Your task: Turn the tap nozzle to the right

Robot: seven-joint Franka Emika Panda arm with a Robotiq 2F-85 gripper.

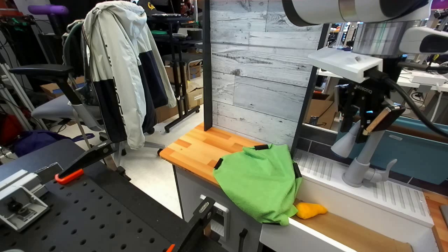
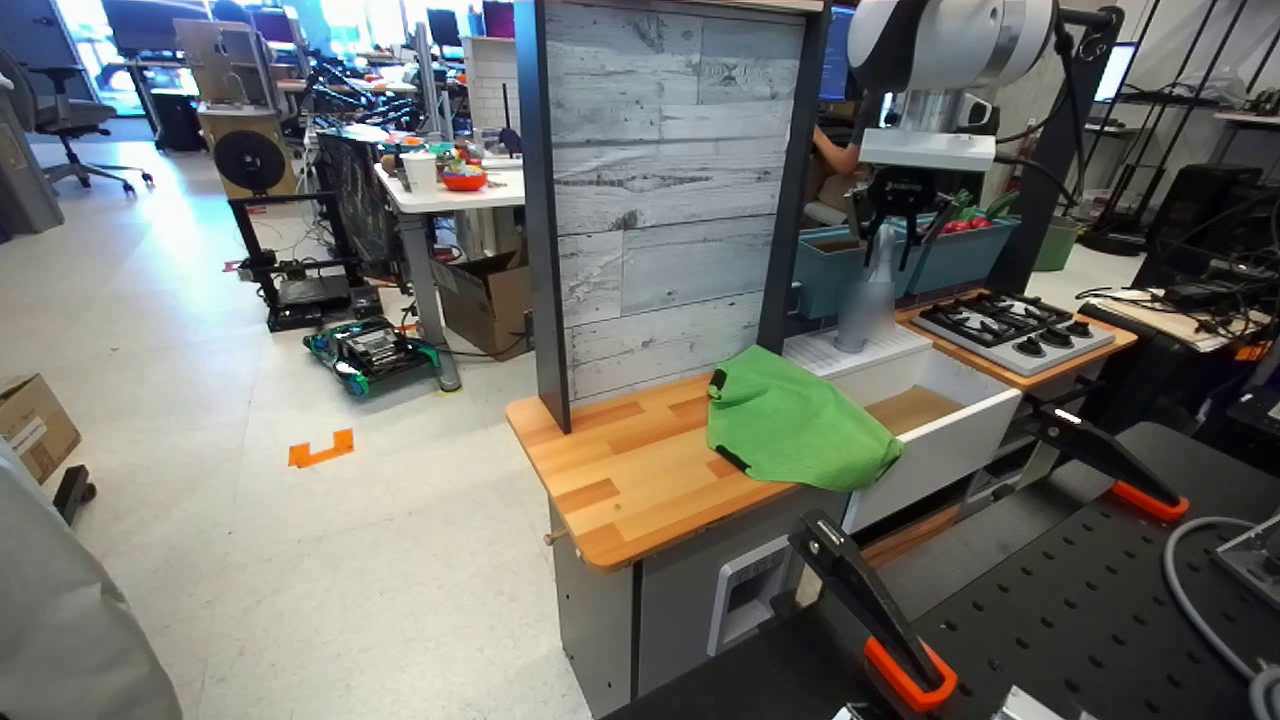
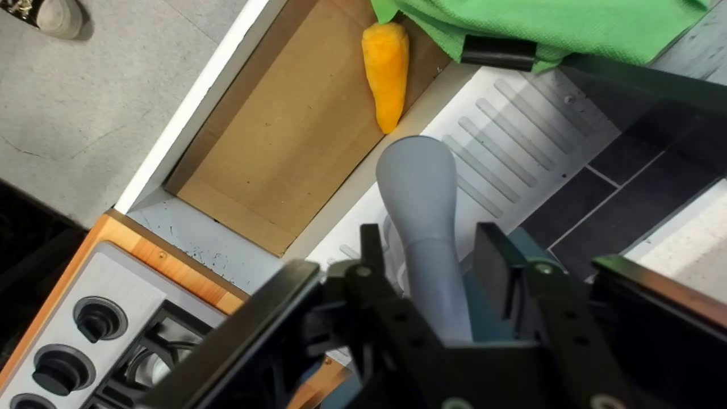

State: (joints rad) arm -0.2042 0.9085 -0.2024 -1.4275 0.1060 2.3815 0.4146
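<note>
black gripper [image 3: 430, 242], parted astride grey tap nozzle [image 3: 419, 182], gaps either side; gripping nothing

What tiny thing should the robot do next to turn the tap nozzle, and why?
I think it should gently close its gripper. In the wrist view, the tap nozzle sits between the two open fingers, with a gap showing on each side. Closing them would probably give it a hold before turning.

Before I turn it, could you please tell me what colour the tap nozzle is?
The tap nozzle is plain grey; it shows best in the wrist view.
</note>
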